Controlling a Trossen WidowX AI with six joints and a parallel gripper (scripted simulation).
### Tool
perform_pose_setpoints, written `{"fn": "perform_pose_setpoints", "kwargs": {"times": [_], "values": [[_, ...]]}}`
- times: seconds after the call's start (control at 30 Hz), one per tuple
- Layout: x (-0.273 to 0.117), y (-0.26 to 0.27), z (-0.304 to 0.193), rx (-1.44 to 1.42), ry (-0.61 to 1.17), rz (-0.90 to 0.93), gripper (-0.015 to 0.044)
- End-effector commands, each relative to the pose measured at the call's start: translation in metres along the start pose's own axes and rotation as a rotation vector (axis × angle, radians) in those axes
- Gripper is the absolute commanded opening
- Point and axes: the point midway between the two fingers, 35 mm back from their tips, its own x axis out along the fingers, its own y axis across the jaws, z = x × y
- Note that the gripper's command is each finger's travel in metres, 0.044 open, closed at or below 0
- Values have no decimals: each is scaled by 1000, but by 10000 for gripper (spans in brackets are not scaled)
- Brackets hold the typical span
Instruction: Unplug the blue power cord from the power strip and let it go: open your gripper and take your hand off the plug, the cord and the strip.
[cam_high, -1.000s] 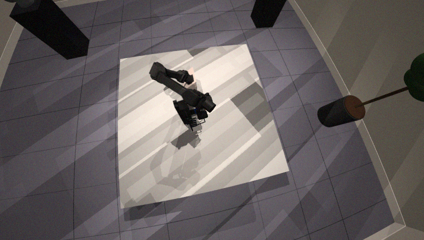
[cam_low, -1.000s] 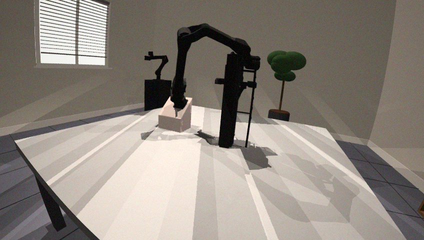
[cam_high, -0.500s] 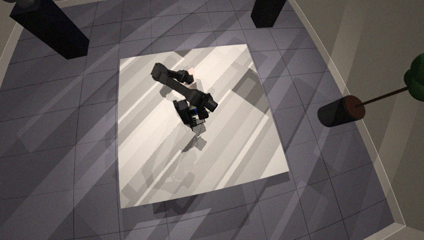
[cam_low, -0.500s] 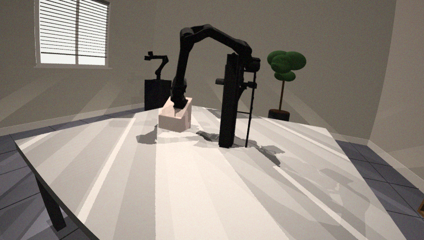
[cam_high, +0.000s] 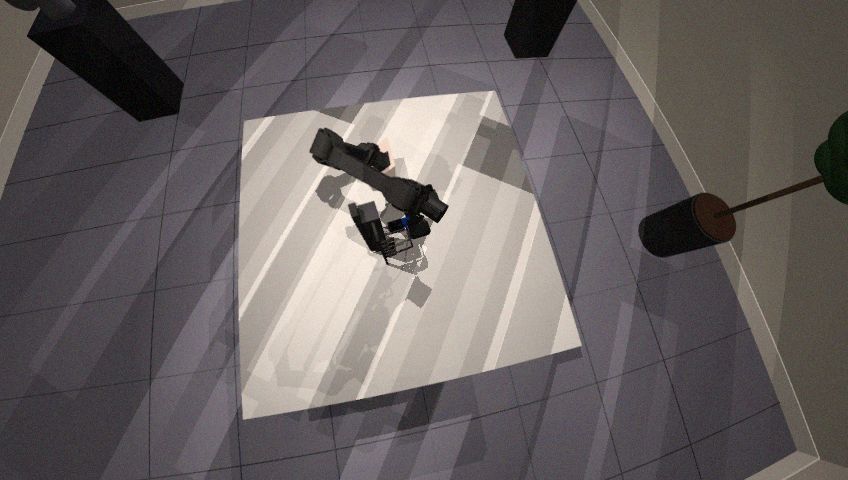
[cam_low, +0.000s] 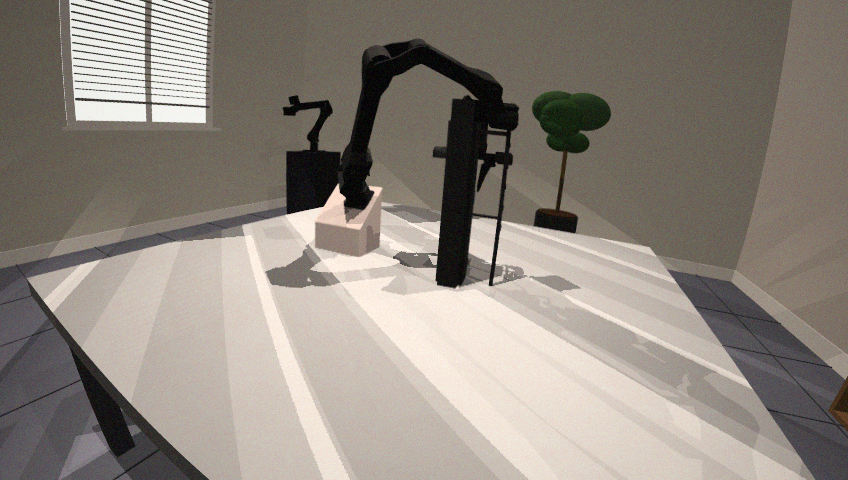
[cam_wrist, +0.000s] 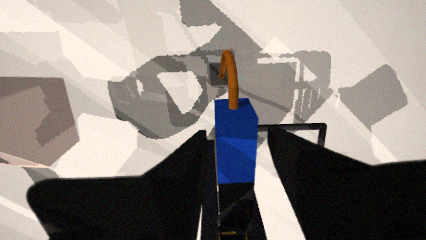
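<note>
a potted green-leafed tree (cam_low: 568, 121) stands by the beige wall; a slatted window (cam_low: 138, 59) glows; a black pedestal (cam_low: 310, 178) sits on grey floor tiles (cam_high: 107, 237).
</note>
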Motion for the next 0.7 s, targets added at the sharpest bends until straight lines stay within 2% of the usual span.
{"fn": "perform_pose_setpoints", "kwargs": {"times": [0.0,0.13,0.23,0.37,0.67], "values": [[0,0,-1,-3,3,-3,263],[0,0,1,-3,3,-3,368],[-5,-1,22,-4,0,-4,440],[-12,0,57,-3,-1,-4,440],[-12,0,59,-3,-1,-4,440]]}}
